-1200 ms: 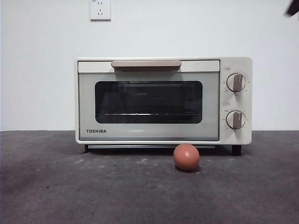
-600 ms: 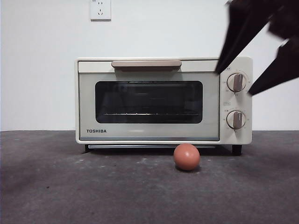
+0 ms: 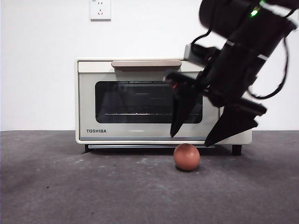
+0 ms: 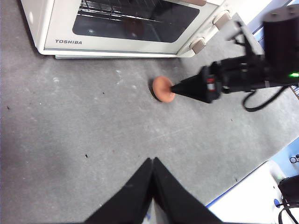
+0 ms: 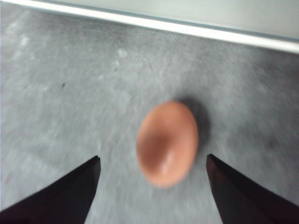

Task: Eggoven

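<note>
Down from the frame's upper right, my right claw [image 3: 189, 140], jaws spread, above the egg [image 3: 187, 157] before the oven [image 3: 140, 100]; left claw [image 4: 152, 161] clenched.

So the left gripper [image 4: 152, 163] just hangs over bare grey table [image 4: 70, 130] with its black jaws pressed together into one point, well apart from everything; the egg [image 4: 162, 88] sits on the table a little out from the oven [image 4: 117, 28], which has its dark glass door shut, TOSHIBA on the front and two knobs at one end. The right gripper [image 4: 175, 88] comes in from the side, its pointed black tip right at the egg; can't tell if it's touching.
</note>
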